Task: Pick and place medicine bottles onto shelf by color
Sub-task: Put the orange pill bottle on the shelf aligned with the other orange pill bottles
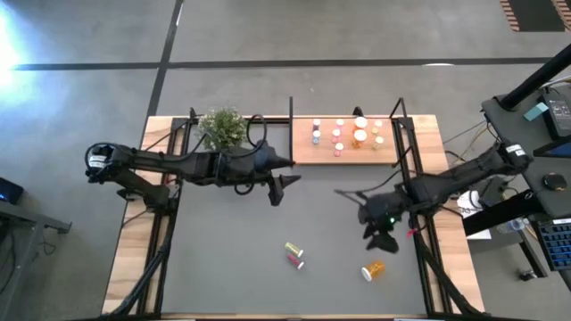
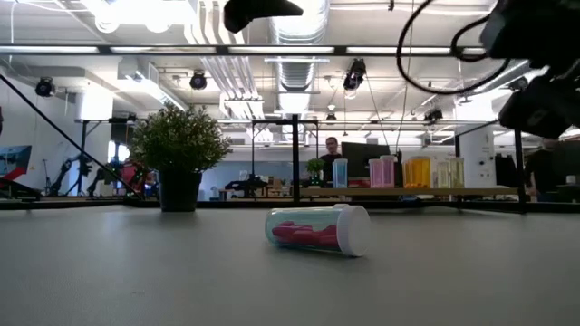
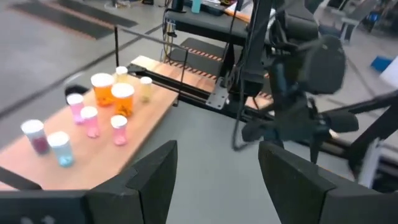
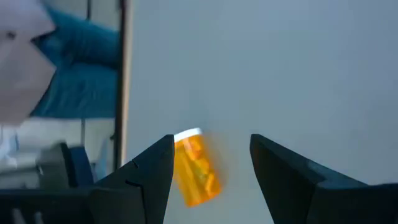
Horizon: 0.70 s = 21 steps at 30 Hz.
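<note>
The wooden shelf (image 1: pixel 346 153) stands at the table's far edge with several blue, pink, orange and yellow-green bottles upright on it; it also shows in the left wrist view (image 3: pixel 134 124). Three bottles lie on their sides on the table: a yellow-green one (image 1: pixel 293 249), a pink one (image 1: pixel 295 260) (image 2: pixel 317 230) and an orange one (image 1: pixel 373 268) (image 4: pixel 196 163). My right gripper (image 1: pixel 380 237) (image 4: pixel 211 168) is open and empty, raised above the table just far of the orange bottle. My left gripper (image 1: pixel 287 175) (image 3: pixel 214 180) is open and empty, raised near the shelf's left end.
A green bushy plant in a dark pot (image 1: pixel 223 127) (image 2: pixel 178 149) stands at the far edge, left of the shelf. Black frame posts (image 1: pixel 404 152) run along the shelf's ends and the table's sides. A person sits in the room behind (image 2: pixel 333 149).
</note>
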Available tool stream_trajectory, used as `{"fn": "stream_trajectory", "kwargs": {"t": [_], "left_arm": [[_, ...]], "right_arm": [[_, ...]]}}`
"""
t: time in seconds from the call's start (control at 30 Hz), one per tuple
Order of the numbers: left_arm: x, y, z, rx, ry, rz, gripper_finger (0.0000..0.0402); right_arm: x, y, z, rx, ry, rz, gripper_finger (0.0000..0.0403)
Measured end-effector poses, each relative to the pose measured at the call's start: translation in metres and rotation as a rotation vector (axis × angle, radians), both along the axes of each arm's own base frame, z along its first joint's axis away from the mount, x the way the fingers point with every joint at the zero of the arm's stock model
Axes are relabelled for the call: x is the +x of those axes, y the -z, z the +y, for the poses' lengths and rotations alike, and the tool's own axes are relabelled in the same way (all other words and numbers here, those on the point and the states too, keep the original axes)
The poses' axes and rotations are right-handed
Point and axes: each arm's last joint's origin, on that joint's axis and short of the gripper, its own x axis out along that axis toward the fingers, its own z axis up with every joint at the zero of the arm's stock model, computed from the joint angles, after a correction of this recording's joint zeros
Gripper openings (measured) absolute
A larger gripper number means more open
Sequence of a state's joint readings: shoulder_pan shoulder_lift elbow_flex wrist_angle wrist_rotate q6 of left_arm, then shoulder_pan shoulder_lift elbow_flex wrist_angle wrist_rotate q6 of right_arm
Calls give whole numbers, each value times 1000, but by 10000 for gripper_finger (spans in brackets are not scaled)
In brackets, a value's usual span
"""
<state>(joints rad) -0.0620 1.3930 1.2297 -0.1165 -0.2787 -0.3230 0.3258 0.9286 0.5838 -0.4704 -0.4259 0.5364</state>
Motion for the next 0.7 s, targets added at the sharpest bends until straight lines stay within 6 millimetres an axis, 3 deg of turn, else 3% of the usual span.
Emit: {"fn": "stream_trajectory", "kwargs": {"t": [0.37,0.7], "left_arm": [[-1,0,-19,-284,-22,-58,210],[-12,0,-69,-384,-42,-96,210]], "right_arm": [[5,-11,59,-200,-346,-174,201],[-4,10,99,-369,-453,-161,201]]}}
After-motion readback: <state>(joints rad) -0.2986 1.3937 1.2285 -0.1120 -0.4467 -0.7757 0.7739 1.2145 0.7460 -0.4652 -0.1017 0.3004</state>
